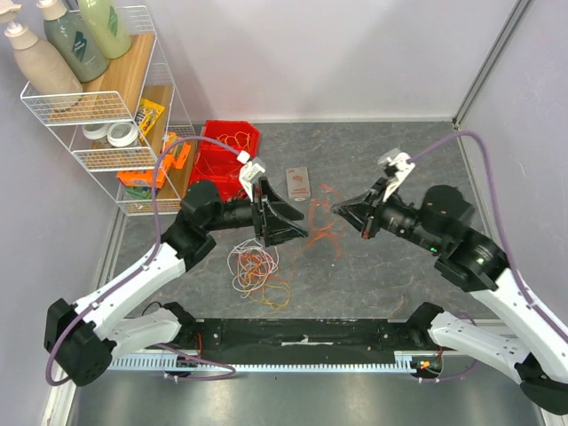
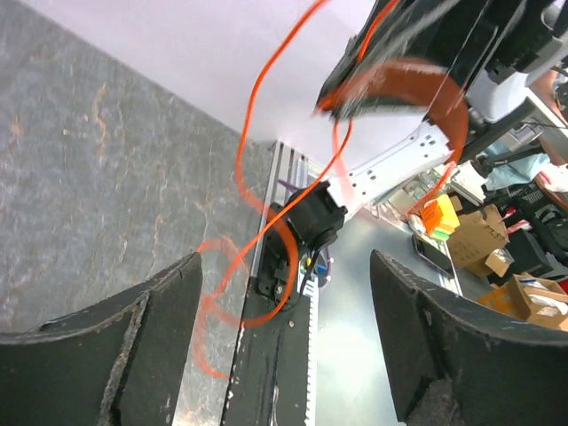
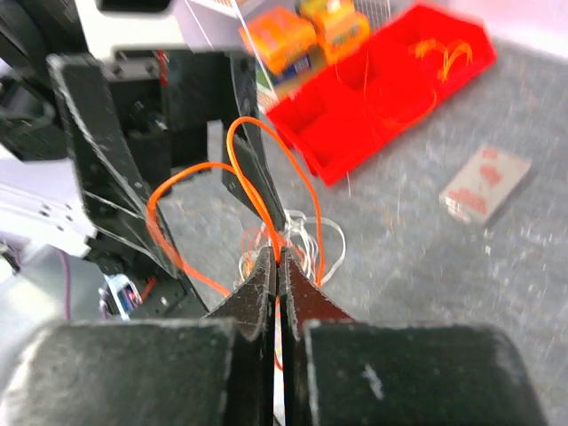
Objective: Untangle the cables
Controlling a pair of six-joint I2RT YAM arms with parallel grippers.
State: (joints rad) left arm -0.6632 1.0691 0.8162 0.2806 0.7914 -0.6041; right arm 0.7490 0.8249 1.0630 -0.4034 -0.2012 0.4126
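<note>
A tangle of orange and white cables (image 1: 256,269) lies on the grey table in front of the arms. One orange cable (image 1: 324,232) is lifted off it and dangles between the two grippers. My right gripper (image 3: 278,257) is shut on this orange cable (image 3: 257,191), which loops up from its tips, with the tangle (image 3: 306,232) below. My left gripper (image 1: 300,220) faces the right one (image 1: 335,210) at close range, jaws open. In the left wrist view the orange cable (image 2: 244,160) curls beyond the open left gripper (image 2: 284,337), and neither finger (image 2: 160,328) touches it.
A red bin (image 1: 222,155) holding a few orange wires stands at the back left, beside a white wire rack (image 1: 106,106) with bottles and tape. A small card (image 1: 299,183) lies behind the grippers. A black rail (image 1: 302,335) runs along the near edge.
</note>
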